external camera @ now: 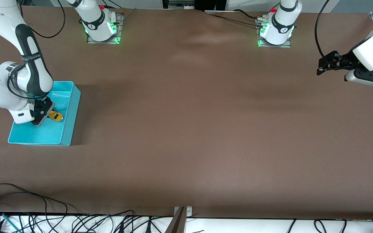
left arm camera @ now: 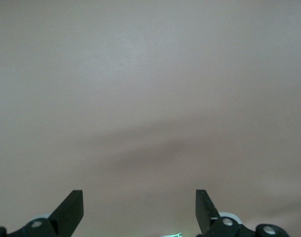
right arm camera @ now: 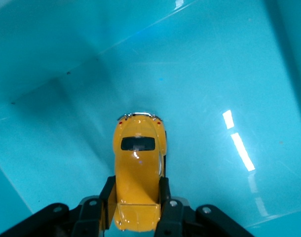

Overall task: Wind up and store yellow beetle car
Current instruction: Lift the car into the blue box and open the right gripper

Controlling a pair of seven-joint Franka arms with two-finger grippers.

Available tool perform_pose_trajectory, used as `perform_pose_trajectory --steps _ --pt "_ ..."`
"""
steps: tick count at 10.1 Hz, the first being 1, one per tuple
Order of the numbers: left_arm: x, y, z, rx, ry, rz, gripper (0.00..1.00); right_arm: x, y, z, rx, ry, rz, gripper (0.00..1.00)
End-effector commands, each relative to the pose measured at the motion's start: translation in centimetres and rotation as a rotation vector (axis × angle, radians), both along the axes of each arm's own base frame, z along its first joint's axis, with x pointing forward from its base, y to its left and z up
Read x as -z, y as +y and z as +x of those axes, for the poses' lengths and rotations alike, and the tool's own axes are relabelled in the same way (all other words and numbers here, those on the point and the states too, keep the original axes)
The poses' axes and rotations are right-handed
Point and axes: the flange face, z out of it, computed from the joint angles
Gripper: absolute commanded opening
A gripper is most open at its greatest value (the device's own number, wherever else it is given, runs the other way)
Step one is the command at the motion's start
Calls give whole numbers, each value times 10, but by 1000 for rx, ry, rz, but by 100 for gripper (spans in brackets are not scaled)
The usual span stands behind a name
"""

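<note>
Our right gripper (right arm camera: 136, 207) is closed on the yellow beetle car (right arm camera: 137, 173), one finger on each flank. The car's long axis points straight out from the claw, toward 12 o'clock in the right wrist view. We hold it low inside the cyan bin (external camera: 70, 123), at the right arm's end of the table, so we judge only the release remains. Our left gripper (left arm camera: 139, 210) waits wide open and empty over the bare table (external camera: 186, 129), well apart.

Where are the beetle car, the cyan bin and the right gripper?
yellow beetle car (right arm camera: 136, 170), right wrist view, roof.
cyan bin (external camera: 71, 116), front view, side wall.
right gripper (right arm camera: 136, 197), right wrist view, between fingertips.
</note>
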Motion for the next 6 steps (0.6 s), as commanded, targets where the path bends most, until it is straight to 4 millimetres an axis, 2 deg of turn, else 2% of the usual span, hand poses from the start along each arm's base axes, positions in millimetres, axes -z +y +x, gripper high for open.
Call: perform_pose_trajectory --steps 1,2,3,4,5,6 --pt "-4 -3 1 23 -3 -17 100 4 -2 -3 1 -8 10 0" --pt "-5 -3 1 25 -3 -17 100 4 -2 -3 -1 -9 10 11" --pt "-5 -3 1 25 -3 -17 100 3 -2 -3 0 -11 11 39" --pt "-5 -3 1 28 -3 -17 100 3 -2 -2 0 -11 11 49" --pt "-5 -3 0 30 -3 -17 100 1 -2 -2 0 -14 11 73" --pt "-4 -3 1 28 -2 -17 100 -8 1 1 1 -24 15 75"
